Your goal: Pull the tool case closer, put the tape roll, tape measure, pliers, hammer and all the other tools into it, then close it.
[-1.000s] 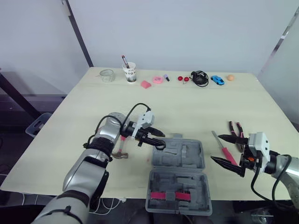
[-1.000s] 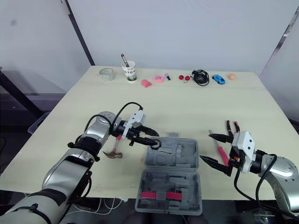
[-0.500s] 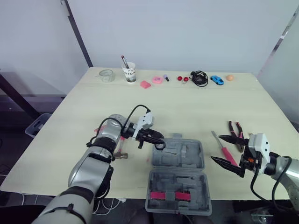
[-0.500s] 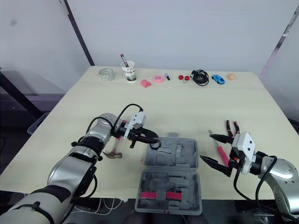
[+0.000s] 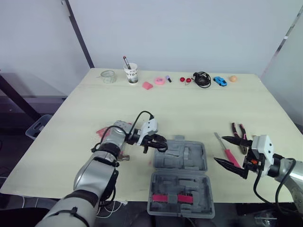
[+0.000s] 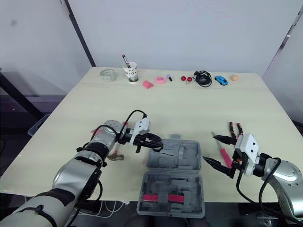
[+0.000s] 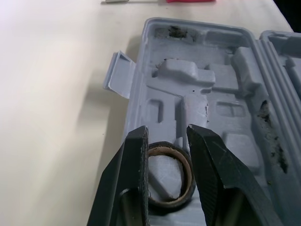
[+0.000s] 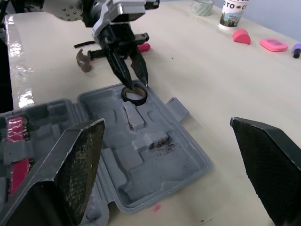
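On the pale wooden worktop (image 5: 189, 109), the open grey plastic tool case (image 5: 189, 158) lies near the front edge, its moulded recesses almost all unfilled. A brown-headed hammer (image 8: 83, 60) lies just left of it; red-handled pliers (image 5: 239, 132) and a red-handled screwdriver (image 5: 228, 155) lie to its right. The right hand (image 5: 219, 150) hovers beside the screwdriver with its fingers spread wide, holding nothing. The left hand (image 7: 167, 134) reaches in from the left and clamps the black tape roll (image 8: 134, 100) at the far-left corner of the case's far half, one finger on each side of the ring; whether the roll already rests in a recess cannot be told.

The roll looks light and stiff, a card-cored ring unlikely to crush, and its rubbery outer wrap should grip well. Pinching across the outer rim, as here, seems the soundest hold.

Compared with a second ago, the left forearm has swung lower and flatter over the worktop, while the roll stays at the same corner. The case and the right hand have not shifted.
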